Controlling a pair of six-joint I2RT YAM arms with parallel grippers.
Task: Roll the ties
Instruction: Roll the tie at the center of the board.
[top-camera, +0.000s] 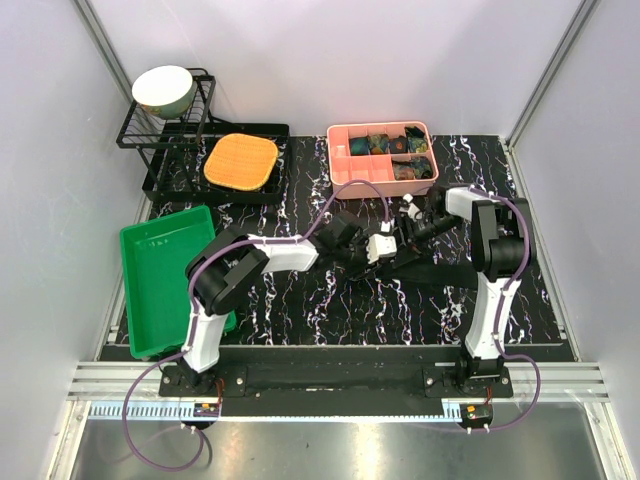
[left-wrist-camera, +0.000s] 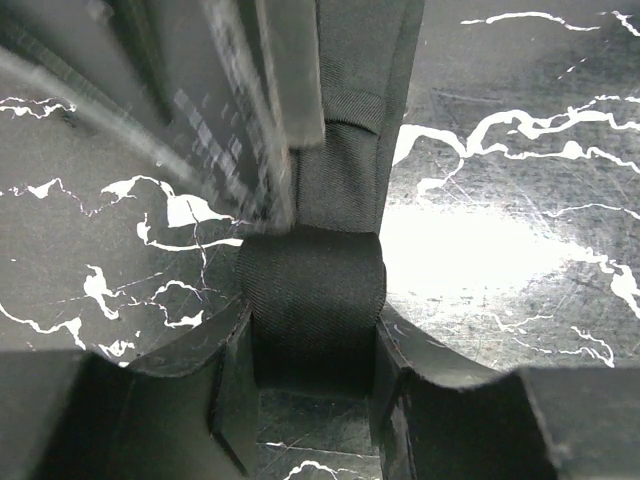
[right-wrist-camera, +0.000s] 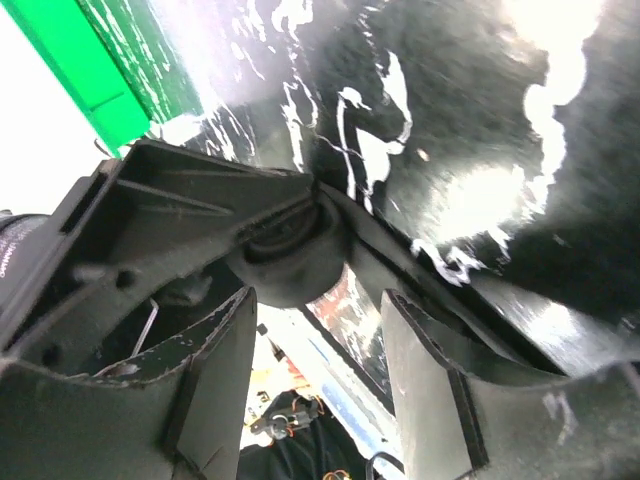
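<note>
A black tie (top-camera: 440, 272) lies across the marbled table, partly rolled at its left end. In the left wrist view the roll (left-wrist-camera: 312, 285) sits between my left gripper's (left-wrist-camera: 312, 390) jaws, which close on its two sides. The flat part of the tie (left-wrist-camera: 350, 110) runs away from the roll. My right gripper (right-wrist-camera: 315, 400) is open, its jaws wide apart just short of the roll (right-wrist-camera: 295, 270). In the top view the left gripper (top-camera: 352, 245) and right gripper (top-camera: 395, 238) meet at the table's middle.
A pink box (top-camera: 338, 160) holding several rolled ties stands at the back. A green tray (top-camera: 165, 275) lies at the left edge. A black dish rack (top-camera: 165, 135) with a bowl (top-camera: 163, 88) and an orange pad (top-camera: 241, 161) are at the back left.
</note>
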